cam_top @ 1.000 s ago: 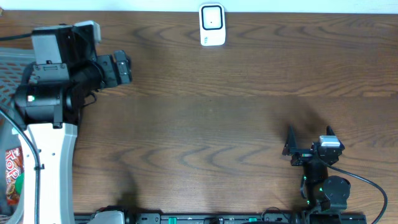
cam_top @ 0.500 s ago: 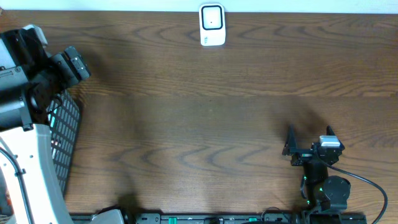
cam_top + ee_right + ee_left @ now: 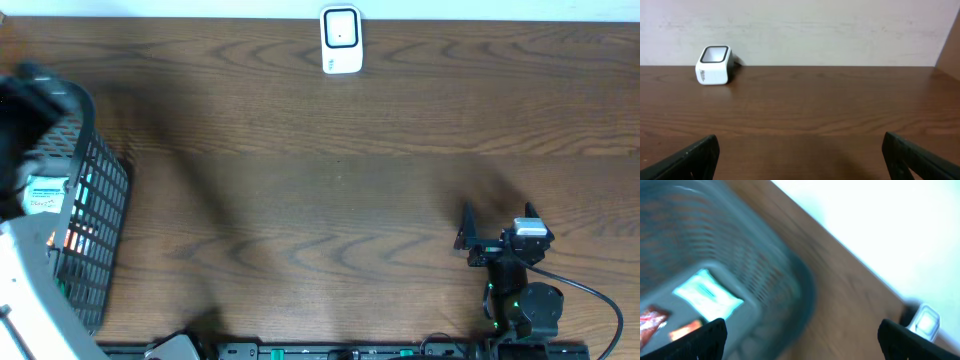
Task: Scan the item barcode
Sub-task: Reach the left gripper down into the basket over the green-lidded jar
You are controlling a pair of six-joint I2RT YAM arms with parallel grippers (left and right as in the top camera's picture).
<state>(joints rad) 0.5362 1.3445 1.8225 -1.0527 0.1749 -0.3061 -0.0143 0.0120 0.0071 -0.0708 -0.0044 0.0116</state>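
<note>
Overhead shows a white barcode scanner [image 3: 341,40] at the far edge of the bench [image 3: 330,200], a grey mesh basket [image 3: 100,220] at the left edge holding packaged items [image 3: 45,195], and the right tool [image 3: 498,215] near the front, spread wide and gripping nothing. Left wrist, blurred, looks down on basket and items past the left tool [image 3: 802,335], fingers wide apart and empty. Right wrist faces the scanner, well apart.

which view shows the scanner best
Right wrist: the scanner is sharp and unblocked, with its side and dark window both visible. Overhead is sharp too, but shows it only from above, at the far edge. Left wrist gives just a blurred white shape at the frame's lower right.
</note>
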